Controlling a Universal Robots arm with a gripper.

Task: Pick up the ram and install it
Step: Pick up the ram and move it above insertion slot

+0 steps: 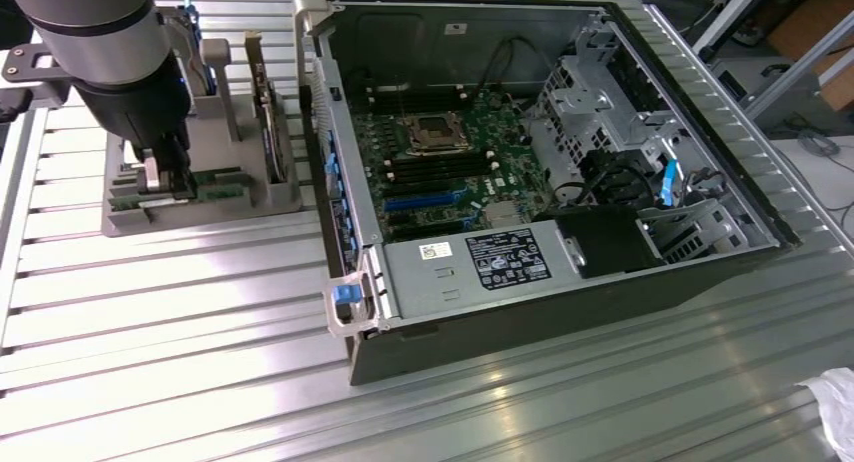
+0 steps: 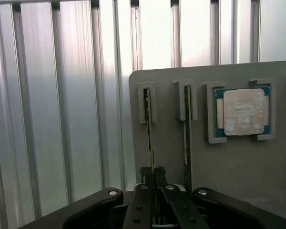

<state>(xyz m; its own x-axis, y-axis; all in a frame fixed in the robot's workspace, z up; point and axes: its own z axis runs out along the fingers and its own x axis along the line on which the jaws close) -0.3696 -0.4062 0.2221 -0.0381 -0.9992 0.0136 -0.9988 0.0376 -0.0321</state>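
Wrist view, fingers (image 2: 144,191) pinched narrow on the ram (image 2: 148,119), standing on edge in grey holder (image 2: 238,167).

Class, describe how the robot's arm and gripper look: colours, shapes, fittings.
The arm is a thick silver-grey cylinder, black lower down. The gripper is black, its angular fingers joined by small silver pins.
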